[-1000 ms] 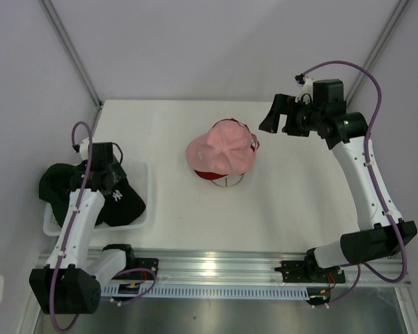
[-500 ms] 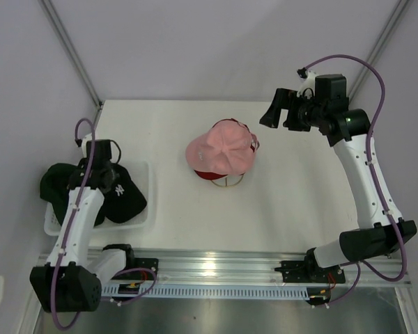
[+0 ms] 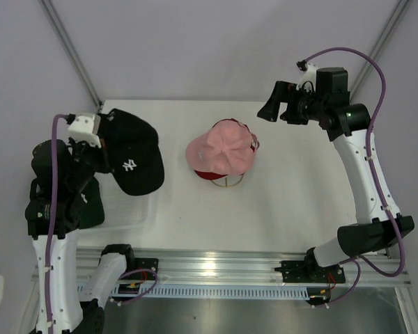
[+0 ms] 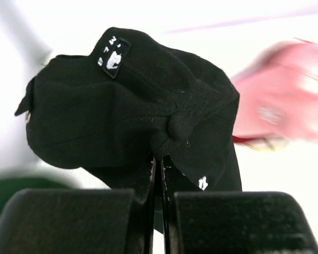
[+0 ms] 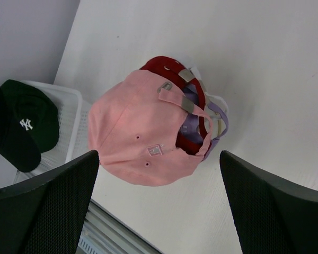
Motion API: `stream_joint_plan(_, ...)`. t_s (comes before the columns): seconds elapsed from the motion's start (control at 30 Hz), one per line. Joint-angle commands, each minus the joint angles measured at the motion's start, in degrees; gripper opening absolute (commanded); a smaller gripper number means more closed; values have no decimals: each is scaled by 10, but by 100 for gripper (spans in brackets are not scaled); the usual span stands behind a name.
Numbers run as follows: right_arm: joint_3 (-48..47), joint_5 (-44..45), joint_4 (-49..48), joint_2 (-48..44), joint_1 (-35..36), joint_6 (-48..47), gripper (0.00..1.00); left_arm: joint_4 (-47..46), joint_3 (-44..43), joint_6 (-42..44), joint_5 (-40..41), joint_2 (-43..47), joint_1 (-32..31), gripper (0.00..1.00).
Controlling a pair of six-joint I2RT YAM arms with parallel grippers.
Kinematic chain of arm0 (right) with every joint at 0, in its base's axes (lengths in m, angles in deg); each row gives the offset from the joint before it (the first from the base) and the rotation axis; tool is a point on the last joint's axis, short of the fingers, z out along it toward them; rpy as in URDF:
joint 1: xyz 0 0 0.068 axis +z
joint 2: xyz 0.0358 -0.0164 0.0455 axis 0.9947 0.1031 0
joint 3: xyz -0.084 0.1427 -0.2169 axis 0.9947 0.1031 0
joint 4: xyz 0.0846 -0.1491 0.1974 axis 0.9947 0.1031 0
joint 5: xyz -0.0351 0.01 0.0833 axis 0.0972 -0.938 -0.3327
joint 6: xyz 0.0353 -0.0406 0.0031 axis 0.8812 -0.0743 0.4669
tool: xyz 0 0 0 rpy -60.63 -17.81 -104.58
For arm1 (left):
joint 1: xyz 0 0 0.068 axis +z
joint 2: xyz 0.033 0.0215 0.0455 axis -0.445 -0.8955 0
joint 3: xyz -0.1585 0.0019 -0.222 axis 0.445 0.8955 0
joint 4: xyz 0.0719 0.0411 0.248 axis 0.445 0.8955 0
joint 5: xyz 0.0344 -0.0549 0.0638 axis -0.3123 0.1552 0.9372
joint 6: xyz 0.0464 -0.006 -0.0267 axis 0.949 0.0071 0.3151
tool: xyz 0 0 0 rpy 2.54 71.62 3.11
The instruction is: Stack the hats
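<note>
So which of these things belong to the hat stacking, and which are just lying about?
Job: black cap, in the left gripper; pink cap, red cap, lavender cap, gold-edged cap, stacked; dark green cap.
Just there: white tray.

**Left arm** (image 3: pixel 56 229): Base is seen at the lower left of the overhead view. The links are stood almost upright above it, and the wrist is carried high and turned inward.

**Left gripper** (image 4: pixel 158 172): The jaws are pressed together, with only a thin seam seen between the fingers (image 4: pixel 79 219). A fold of the black cap (image 3: pixel 136 156) is pinched near the crown button, and the cap is held in the air.

**Right arm** (image 3: pixel 366 174): Base is seen at the lower right. The arm is stretched away from it to the far right side, and the wrist is bent leftward.

**Right gripper** (image 3: pixel 277 110): The jaws are spread wide and nothing is gripped. It is held aloft and angled downward and inward.
</note>
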Motion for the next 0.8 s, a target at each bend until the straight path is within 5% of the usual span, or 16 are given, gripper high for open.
stream_joint_plan(0.0,-39,-46,-48,1,-1,0,100,-64,16,112,-284,20,3,3)
stream_joint_plan(0.13,-67,-95,-67,12,-1,0,99,-152,19,138,-438,7,3,1)
stream_joint_plan(0.3,-84,-190,-104,31,-1,37,100,-164,-74,163,-612,-120,-13,1)
stream_joint_plan(0.53,-77,-211,-107,47,47,44,100,-144,-190,233,-686,-242,-89,1)
stream_joint_plan(0.77,-55,-222,-134,57,69,94,100,-37,-278,355,-656,-337,-162,1)
